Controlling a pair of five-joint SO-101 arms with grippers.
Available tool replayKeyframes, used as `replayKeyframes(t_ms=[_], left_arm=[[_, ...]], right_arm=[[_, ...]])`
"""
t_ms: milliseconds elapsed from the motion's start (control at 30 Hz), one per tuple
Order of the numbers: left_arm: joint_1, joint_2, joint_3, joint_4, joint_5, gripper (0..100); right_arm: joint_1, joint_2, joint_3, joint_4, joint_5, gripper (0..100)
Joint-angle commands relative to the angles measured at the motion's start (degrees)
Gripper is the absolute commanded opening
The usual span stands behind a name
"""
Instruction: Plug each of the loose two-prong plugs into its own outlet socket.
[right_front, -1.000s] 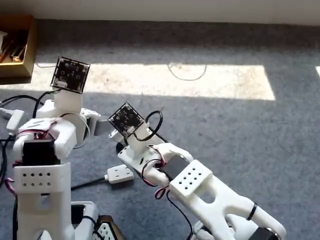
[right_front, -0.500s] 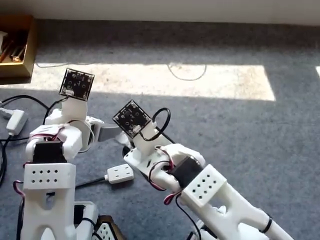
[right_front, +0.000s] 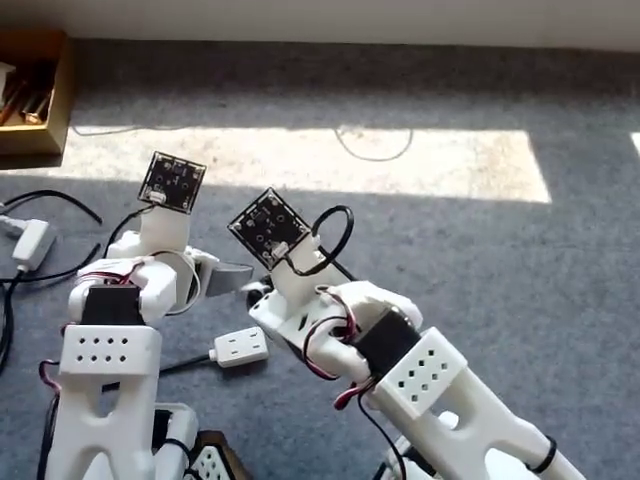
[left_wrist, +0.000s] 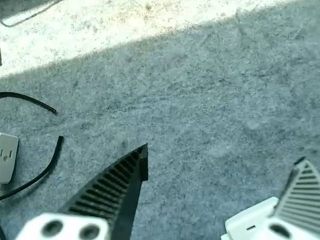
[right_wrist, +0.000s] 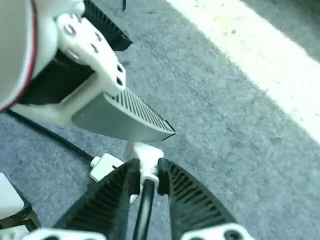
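My right gripper (right_wrist: 148, 165) is shut on a white two-prong plug (right_wrist: 144, 152), whose black cable runs back between the fingers. In the high view it (right_front: 262, 292) hangs well above the carpet at centre left. My left gripper (left_wrist: 223, 155) stands open with nothing between its fingers. One of its grey fingers (right_wrist: 125, 120) hovers right beside the held plug. In the high view the left gripper (right_front: 235, 280) nearly meets the right one. A white outlet socket (right_front: 240, 347) on a black cord lies on the carpet just in front of both.
Grey carpet with a sunlit strip (right_front: 430, 165) across the back carries a thin wire loop (right_front: 375, 150). A wooden box (right_front: 30, 95) sits at the far left corner. Another white outlet (left_wrist: 6, 155) and black cables (left_wrist: 42, 167) lie to the left.
The left arm has swung right and lower, bringing its open gripper up against the right gripper. The right arm has shifted slightly right with the plug still held.
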Motion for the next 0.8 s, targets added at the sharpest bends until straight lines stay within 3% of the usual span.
replayKeyframes(t_ms=[0, 333, 600, 767], left_arm=[[-1.3, -0.3, -0.1, -1.9, -0.2, 42], [-23.5, 0.2, -1.2, -8.6, -0.1, 42], [-30.8, 0.0, 1.9, 0.1, -4.3, 42], [-37.2, 0.2, 7.0, -5.5, -9.5, 42]], right_arm=[[1.6, 0.0, -4.4, 1.5, 0.2, 0.5], [2.8, 0.9, -2.0, 14.9, 9.8, 0.5], [-0.6, 24.0, -18.1, 22.4, 19.1, 0.5], [-4.9, 31.4, -28.1, 23.2, 28.7, 0.5]])
